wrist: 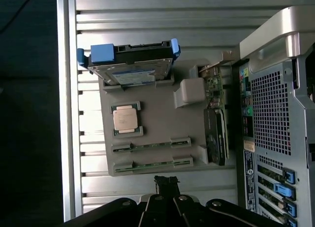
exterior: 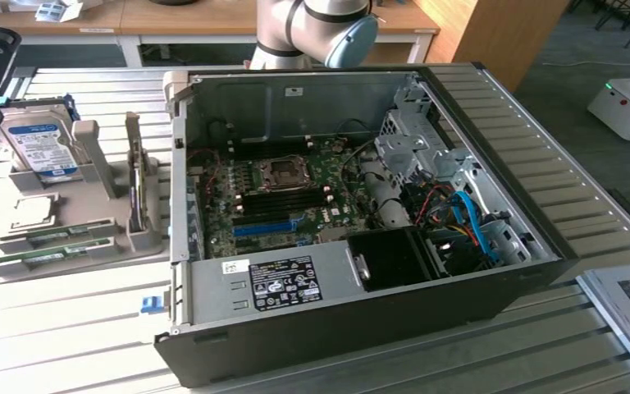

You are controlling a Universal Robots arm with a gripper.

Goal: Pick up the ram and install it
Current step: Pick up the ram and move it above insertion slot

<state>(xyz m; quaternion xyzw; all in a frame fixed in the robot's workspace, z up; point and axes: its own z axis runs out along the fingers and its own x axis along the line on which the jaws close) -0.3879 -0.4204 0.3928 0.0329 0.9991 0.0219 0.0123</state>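
A table [exterior: 75, 328] of ribbed, pale metal slats fills the workspace, with wooden benches behind it. The gripper [wrist: 166, 180], black and angular, has its fingers pressed together on nothing and hangs over the slats just off the edge of a matte grey moulded tray [wrist: 157, 118]. The ram [wrist: 150, 164] lies flat in the tray's outermost slot, nearest the gripper: a long, thin green strip whose two ends sit in grey clips; its chips are too small to tell. A twin green stick [wrist: 150, 145] lies parallel just inward. Further into the tray rests a square processor [wrist: 124, 119] with a dull metal lid, then a hard drive [wrist: 130, 69] propped upright with blue plastic rails. Beside the tray stands an open black steel computer case [exterior: 348, 328].
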